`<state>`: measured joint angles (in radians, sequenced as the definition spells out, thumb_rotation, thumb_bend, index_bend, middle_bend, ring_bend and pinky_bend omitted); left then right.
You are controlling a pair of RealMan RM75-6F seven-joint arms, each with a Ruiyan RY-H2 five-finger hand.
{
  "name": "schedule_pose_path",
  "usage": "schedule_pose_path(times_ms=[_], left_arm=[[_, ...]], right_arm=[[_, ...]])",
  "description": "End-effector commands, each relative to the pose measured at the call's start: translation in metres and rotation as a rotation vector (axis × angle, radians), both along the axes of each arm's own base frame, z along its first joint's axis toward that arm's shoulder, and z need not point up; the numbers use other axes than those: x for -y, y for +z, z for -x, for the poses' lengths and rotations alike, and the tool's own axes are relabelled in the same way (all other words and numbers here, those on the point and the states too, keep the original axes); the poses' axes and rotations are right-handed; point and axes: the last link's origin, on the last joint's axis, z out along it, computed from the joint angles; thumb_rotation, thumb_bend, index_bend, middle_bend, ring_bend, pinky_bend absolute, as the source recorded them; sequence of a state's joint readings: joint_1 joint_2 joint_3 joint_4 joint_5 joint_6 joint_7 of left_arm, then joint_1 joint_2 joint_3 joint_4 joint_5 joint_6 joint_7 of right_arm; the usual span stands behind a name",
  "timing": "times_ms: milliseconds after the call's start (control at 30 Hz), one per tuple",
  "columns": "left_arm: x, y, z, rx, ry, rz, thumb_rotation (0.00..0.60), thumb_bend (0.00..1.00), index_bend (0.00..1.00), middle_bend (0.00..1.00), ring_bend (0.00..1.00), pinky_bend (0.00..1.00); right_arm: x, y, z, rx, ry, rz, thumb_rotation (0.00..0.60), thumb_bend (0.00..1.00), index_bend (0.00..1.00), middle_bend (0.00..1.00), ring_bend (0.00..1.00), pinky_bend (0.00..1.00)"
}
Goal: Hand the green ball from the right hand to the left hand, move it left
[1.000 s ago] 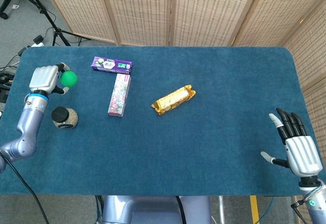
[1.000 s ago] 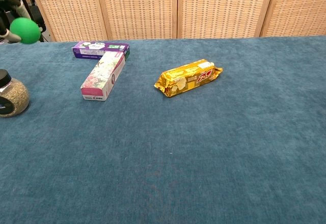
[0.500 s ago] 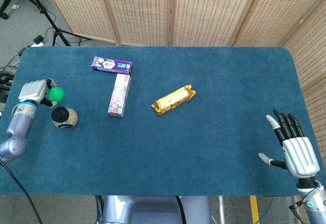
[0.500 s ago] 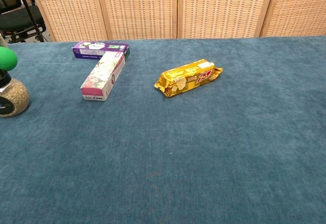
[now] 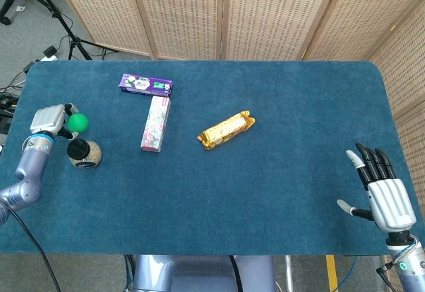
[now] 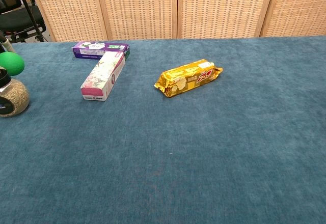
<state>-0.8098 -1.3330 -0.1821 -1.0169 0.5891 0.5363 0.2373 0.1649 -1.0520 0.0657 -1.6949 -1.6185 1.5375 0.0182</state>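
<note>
The green ball (image 5: 78, 122) is at the table's far left, gripped by my left hand (image 5: 50, 119) just above a small jar. In the chest view the green ball (image 6: 11, 63) shows at the left edge, with only a finger of that hand visible behind it. My right hand (image 5: 385, 192) hovers at the table's front right corner, fingers spread and holding nothing. The chest view does not show the right hand.
A round jar (image 5: 84, 153) with a black lid stands right below the ball. A purple box (image 5: 146, 84) and a floral box (image 5: 156, 123) lie at the back left. A gold snack packet (image 5: 226, 129) lies mid-table. Wicker screens stand behind the blue table (image 5: 265, 192).
My left hand carried the ball down and left from near the purple box, then shifted slightly back right, settling just above the jar. The right hand drifted slightly to the left.
</note>
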Motion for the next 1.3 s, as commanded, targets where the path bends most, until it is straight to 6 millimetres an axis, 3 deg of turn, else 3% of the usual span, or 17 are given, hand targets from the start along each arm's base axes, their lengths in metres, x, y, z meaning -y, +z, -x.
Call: schedule_pose_path(times_ms=[33,133,233,667,1033,1200,1267,1300], left_arm=[[0.0,-0.003,0.003,-0.005,0.005,0.011,0.6,0.34,0.53,0.37,0.36,0.49],[0.0,-0.004,0.009,0.011,0.037,0.027,0.6,0.33,0.41,0.26,0.24,0.42],[0.0,-0.002,0.014,0.027,0.064,0.034,0.6,0.32,0.34,0.2,0.2,0.4],[-0.001,0.003,0.015,0.076,0.072,0.033,0.6,0.31,0.2,0.09,0.14,0.4],[0.0,0.008,0.013,0.114,0.064,0.01,0.6,0.3,0.17,0.02,0.08,0.37],[0.005,0.029,0.001,0.215,0.002,-0.081,0.6,0.21,0.1,0.0,0.0,0.23],[0.011,0.052,-0.006,0.261,-0.056,-0.162,0.6,0.12,0.03,0.0,0.0,0.14],[0.026,0.068,-0.009,0.284,-0.107,-0.204,0.6,0.08,0.01,0.0,0.0,0.11]], right_arm=[[0.0,-0.001,0.0,0.001,-0.001,-0.003,0.6,0.0,0.0,0.0,0.0,0.0],[0.0,-0.001,0.0,0.0,-0.001,-0.004,0.6,0.0,0.0,0.0,0.0,0.0],[0.0,-0.002,-0.001,0.001,0.0,-0.006,0.6,0.0,0.0,0.0,0.0,0.0],[0.0,-0.002,-0.001,0.002,0.001,-0.009,0.6,0.0,0.0,0.0,0.0,0.0],[-0.001,-0.002,-0.002,0.003,0.004,-0.01,0.6,0.0,0.0,0.0,0.0,0.0],[-0.001,-0.003,-0.002,0.005,0.007,-0.013,0.6,0.0,0.0,0.0,0.0,0.0],[-0.002,-0.002,-0.003,0.008,0.013,-0.009,0.6,0.0,0.0,0.0,0.0,0.0],[-0.003,-0.001,-0.004,0.012,0.018,-0.005,0.6,0.0,0.0,0.0,0.0,0.0]])
